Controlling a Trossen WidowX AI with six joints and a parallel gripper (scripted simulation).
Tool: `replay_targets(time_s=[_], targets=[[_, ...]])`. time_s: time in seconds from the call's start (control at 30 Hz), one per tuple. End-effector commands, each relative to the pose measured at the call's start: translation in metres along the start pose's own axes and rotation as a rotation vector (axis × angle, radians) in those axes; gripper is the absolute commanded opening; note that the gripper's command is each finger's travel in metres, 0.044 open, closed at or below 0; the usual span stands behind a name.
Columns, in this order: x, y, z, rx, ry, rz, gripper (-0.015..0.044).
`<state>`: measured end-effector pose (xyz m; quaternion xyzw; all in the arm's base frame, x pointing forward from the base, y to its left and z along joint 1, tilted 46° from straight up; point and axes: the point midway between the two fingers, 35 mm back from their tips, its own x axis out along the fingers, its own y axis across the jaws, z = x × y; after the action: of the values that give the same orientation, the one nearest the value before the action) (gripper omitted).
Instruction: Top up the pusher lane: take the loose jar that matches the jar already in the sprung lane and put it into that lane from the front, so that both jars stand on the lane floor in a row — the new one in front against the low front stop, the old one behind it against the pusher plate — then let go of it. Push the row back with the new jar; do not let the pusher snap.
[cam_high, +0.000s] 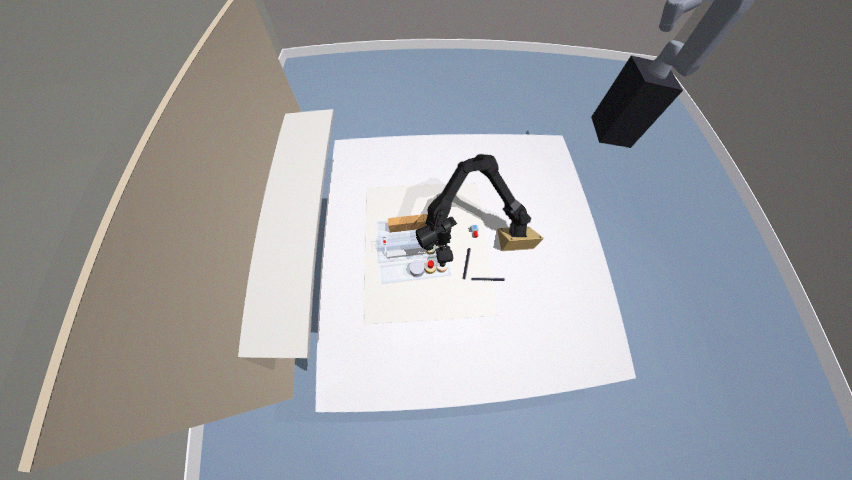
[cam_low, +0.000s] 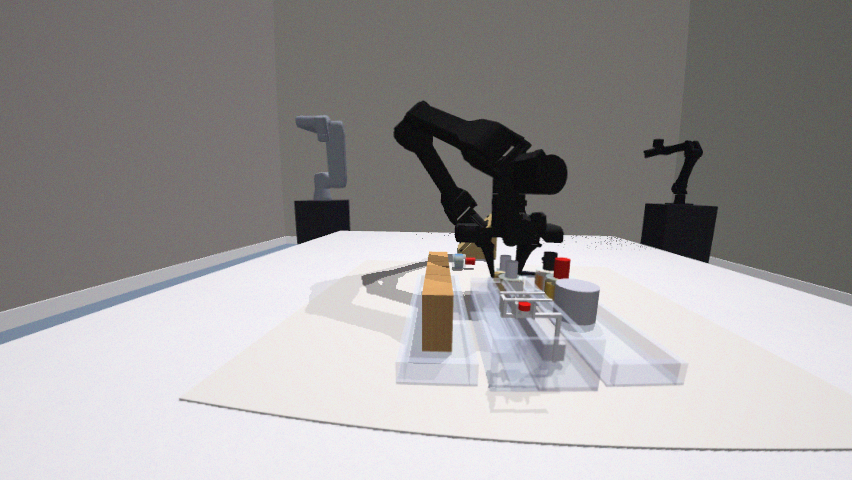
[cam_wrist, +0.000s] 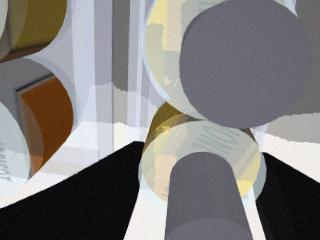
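My gripper (cam_wrist: 199, 158) (cam_low: 506, 274) is shut on a yellowish jar with a tall grey knob (cam_wrist: 207, 205) (cam_low: 505, 261). The matching jar (cam_wrist: 245, 65) (cam_low: 511, 269), also grey-knobbed, stands just behind it in the clear sprung lane (cam_low: 578, 364). In the wrist view the two jars overlap; I cannot tell whether they touch. The held jar looks upright at the lane's front end; its base and the low front stop are hidden. The white pusher frame with a red button (cam_low: 524, 306) (cam_high: 384, 241) is at the lane's rear part. The pusher plate's contact is not clear.
The neighbouring lane holds a grey cylinder (cam_low: 577, 302) (cam_high: 416, 268), a red-knobbed jar (cam_low: 561, 267) (cam_high: 430, 264) and an amber jar (cam_wrist: 52, 120), close beside one finger. An orange block (cam_low: 437, 321) (cam_high: 405, 224) fills the other side lane. A red-capped jar (cam_high: 475, 230) and two black bars (cam_high: 466, 264) (cam_high: 487, 279) lie in front.
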<state>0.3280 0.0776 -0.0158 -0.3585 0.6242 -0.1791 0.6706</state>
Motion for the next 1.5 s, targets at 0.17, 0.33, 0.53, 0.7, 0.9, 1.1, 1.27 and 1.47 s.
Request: replay_targets(time_s=[0.17, 0.33, 0.53, 0.7, 0.9, 1.1, 1.27, 1.47], targets=[[0.0002, -0.0013, 0.0011, 0.011, -0.011, -0.006, 0.0], [0.0002, -0.0013, 0.0003, 0.01, -0.011, -0.006, 0.0], [0.0002, -0.0011, -0.001, 0.01, -0.011, -0.006, 0.0], [0.0002, 0.0002, -0.0041, 0.01, -0.01, -0.006, 0.0], [0.0002, 0.0002, -0.0041, 0.01, -0.01, -0.006, 0.0], [0.0004, 0.0003, -0.0035, 0.01, -0.01, -0.006, 0.0053], [0.0004, 0.0003, -0.0035, 0.01, -0.01, -0.006, 0.0184], [0.0004, 0.0003, -0.0035, 0.01, -0.01, -0.006, 0.03]])
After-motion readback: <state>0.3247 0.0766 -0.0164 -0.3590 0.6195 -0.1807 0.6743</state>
